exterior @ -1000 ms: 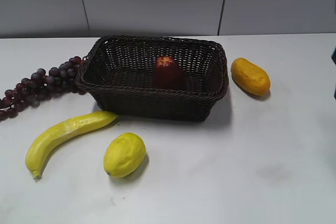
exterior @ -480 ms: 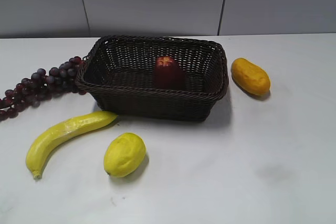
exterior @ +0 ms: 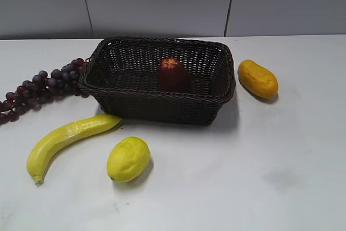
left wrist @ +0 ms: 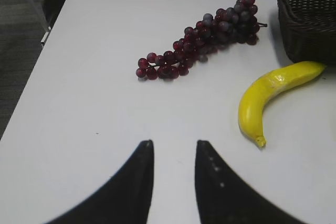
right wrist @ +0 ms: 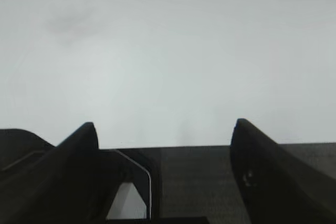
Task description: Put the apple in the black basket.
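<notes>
The apple (exterior: 173, 74) sits inside the black basket (exterior: 157, 104), on the basket floor toward the right of centre, its lighter top facing up and its body below the braided rim. The basket stands upright on the white tabletop (exterior: 243, 160), in the rear middle of the exterior view. A bunch of dark red grapes (exterior: 40, 86) lies to the basket's left, its nearest berries touching or all but touching the left rim. A yellow banana (exterior: 67, 138) lies in front of the basket's left corner, its upper end just beside the basket's base; whether they touch cannot be told. A yellow lemon (exterior: 128, 158) rests near the banana, apart from the basket. An orange-yellow oblong fruit (exterior: 258, 78) lies just beside the basket's right end, clear of it. Neither arm appears in the exterior view. In the left wrist view the left gripper (left wrist: 173, 153) hangs above bare tabletop with its two dark fingers (left wrist: 139, 182) a narrow gap apart and nothing between them; grapes, banana and a corner of the basket lie beyond it. In the right wrist view the right gripper (right wrist: 165, 129) has its fingers (right wrist: 265, 177) spread wide, empty, over plain tabletop.
</notes>
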{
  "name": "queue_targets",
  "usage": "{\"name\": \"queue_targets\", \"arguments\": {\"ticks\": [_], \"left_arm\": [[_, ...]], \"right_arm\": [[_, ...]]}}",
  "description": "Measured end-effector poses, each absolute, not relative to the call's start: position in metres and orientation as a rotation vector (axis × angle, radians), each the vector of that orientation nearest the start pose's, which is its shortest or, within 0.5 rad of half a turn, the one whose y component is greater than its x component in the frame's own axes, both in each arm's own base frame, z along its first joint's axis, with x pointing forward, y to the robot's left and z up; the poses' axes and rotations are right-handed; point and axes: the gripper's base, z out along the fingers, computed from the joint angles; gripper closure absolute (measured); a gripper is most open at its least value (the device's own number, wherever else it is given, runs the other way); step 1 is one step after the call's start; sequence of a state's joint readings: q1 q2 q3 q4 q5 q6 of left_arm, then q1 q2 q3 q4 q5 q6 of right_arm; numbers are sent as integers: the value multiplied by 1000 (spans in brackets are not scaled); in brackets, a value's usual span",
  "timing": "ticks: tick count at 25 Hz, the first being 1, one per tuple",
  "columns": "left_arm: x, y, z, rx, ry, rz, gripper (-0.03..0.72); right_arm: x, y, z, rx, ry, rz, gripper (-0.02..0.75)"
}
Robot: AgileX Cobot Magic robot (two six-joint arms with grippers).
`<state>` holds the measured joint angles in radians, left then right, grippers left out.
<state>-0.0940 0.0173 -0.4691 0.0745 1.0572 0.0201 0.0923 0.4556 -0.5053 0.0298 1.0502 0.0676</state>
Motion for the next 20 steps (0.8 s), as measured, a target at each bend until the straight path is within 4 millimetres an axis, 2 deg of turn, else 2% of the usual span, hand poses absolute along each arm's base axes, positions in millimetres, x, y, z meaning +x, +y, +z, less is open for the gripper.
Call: {"name": "queue_targets", "arguments": {"ticks": [7, 13, 20], "left_arm": [[2, 6, 269, 118, 2084, 45, 487], [2, 6, 269, 118, 2084, 45, 487], [2, 6, 269, 118, 2083, 45, 487]], "right_arm": [[26, 5, 277, -25, 2234, 124, 150], [-2, 2, 278, -26, 2050, 135, 152], [-5, 2, 277, -26, 2034, 137, 156]]}}
